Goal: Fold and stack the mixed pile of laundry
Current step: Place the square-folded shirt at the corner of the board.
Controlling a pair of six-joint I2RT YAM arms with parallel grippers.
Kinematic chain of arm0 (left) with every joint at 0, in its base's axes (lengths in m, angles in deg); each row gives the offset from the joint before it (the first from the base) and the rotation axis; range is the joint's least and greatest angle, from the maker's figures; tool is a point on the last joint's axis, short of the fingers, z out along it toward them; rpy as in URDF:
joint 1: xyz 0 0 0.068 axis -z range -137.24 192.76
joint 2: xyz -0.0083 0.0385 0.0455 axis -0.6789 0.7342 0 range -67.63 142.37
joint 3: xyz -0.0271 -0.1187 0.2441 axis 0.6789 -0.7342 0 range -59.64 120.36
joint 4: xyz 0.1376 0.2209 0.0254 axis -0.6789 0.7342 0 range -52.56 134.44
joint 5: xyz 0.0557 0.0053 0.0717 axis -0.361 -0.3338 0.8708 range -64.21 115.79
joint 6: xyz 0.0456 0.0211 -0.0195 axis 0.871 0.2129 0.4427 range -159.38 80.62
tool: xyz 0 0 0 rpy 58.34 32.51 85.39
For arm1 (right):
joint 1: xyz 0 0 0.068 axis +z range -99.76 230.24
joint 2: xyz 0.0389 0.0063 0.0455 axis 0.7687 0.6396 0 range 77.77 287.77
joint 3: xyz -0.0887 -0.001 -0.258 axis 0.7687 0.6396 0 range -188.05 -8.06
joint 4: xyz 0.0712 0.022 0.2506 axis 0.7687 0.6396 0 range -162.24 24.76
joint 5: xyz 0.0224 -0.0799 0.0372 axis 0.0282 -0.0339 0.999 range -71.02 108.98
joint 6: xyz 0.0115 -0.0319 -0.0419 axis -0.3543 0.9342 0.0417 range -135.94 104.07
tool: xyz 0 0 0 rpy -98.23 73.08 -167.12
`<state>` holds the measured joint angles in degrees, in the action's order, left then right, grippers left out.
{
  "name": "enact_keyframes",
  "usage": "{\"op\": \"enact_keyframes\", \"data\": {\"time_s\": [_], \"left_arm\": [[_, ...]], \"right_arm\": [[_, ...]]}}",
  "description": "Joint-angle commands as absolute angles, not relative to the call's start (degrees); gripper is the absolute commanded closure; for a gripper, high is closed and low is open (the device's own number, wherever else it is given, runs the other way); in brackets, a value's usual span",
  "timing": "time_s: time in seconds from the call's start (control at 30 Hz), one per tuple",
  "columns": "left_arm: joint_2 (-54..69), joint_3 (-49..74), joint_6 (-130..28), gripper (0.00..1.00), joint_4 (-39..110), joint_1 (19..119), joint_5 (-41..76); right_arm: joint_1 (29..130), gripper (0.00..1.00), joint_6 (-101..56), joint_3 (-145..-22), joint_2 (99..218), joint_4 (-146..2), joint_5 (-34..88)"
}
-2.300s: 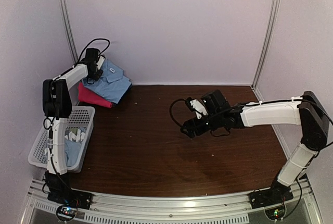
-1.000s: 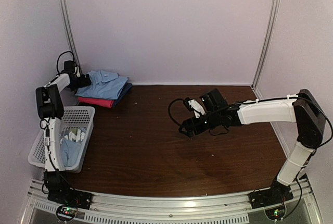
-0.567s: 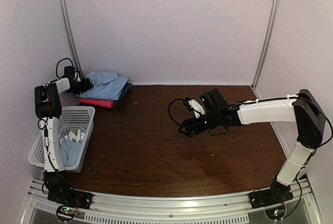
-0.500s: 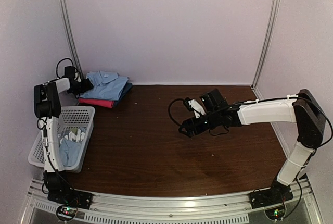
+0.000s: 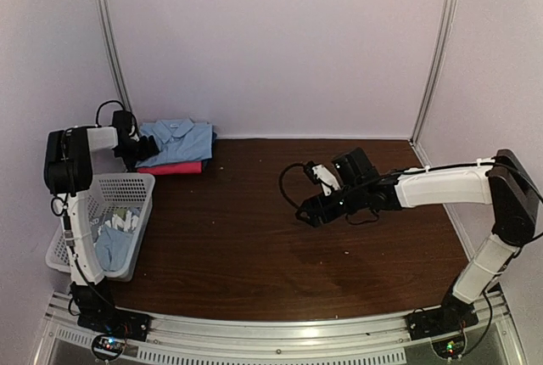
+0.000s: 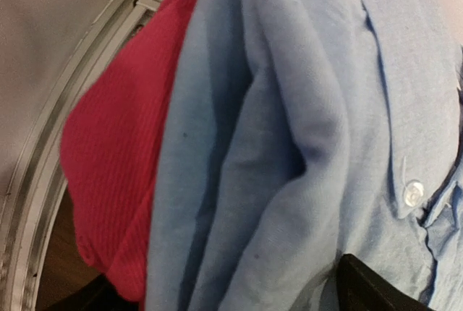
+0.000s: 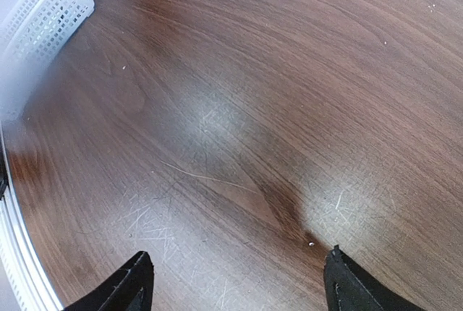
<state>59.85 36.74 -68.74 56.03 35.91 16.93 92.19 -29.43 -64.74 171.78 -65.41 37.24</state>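
While right claw gapes (left claw: cannot tell), basket holds blue garments.

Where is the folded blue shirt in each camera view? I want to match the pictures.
Top external: the shirt is in the far left corner, lying on the red cloth.
Left wrist: the shirt fills centre and right, the red cloth is at left.
Right wrist: not in it.
Shared landmark: the red cloth. The basket links right wrist and top.

Pale lilac walls, dark wood table
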Motion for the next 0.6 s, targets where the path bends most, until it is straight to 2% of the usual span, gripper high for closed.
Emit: {"op": "enact_keyframes", "data": {"time_s": [0.0,0.1,0.3,0.57], "left_arm": [[56.6,43.3,-65.6,0.03,65.0,36.7,24.4],[54.8,48.1,-62.8,0.02,70.0,37.8,32.4],[49.3,50.8,-57.4,0.02,71.6,40.7,38.5],[46.2,51.8,-49.5,0.02,74.6,45.3,30.9]], "right_arm": [[91.7,0.18,-29.7,-63.7,168.3,-66.6,37.4],[91.4,0.17,-29.8,-63.3,166.6,-66.7,37.2],[90.2,0.16,-30.0,-62.1,162.4,-66.0,36.6],[88.4,0.15,-29.9,-60.4,155.7,-63.5,34.8]]}}
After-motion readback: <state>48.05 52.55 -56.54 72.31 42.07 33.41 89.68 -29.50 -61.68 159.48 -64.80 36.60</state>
